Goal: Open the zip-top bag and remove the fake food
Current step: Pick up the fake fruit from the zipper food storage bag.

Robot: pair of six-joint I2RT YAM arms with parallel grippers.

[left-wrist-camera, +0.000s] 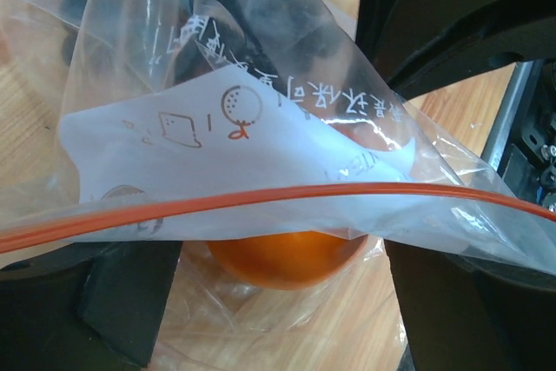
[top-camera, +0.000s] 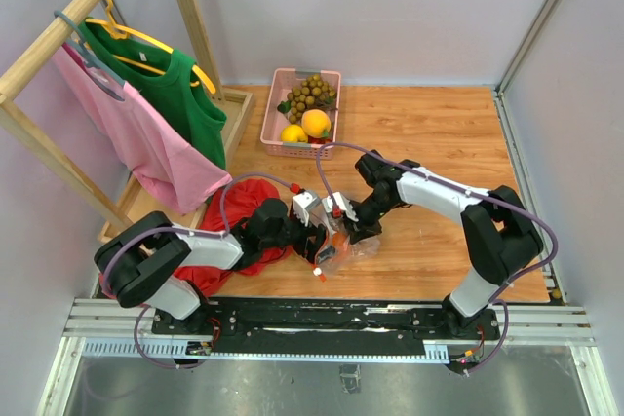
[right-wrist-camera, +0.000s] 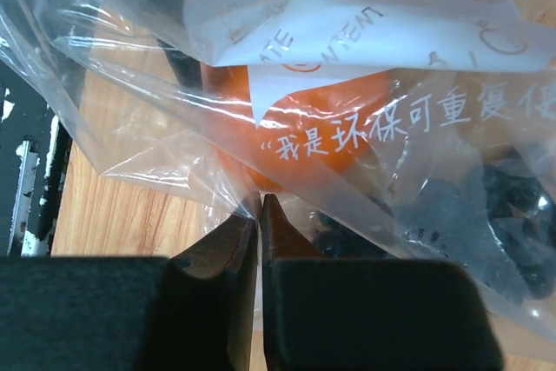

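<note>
Now right pincer tight on zip-top bag, left pincer wide apart.

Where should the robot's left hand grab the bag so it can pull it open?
Probably the orange-red zip strip along the mouth of the zip-top bag. It runs as a raised line straight across the gap of the open left gripper, so come straight ahead and pinch it. The right gripper looks shut on the bag's thin film, giving something to pull against.
</note>
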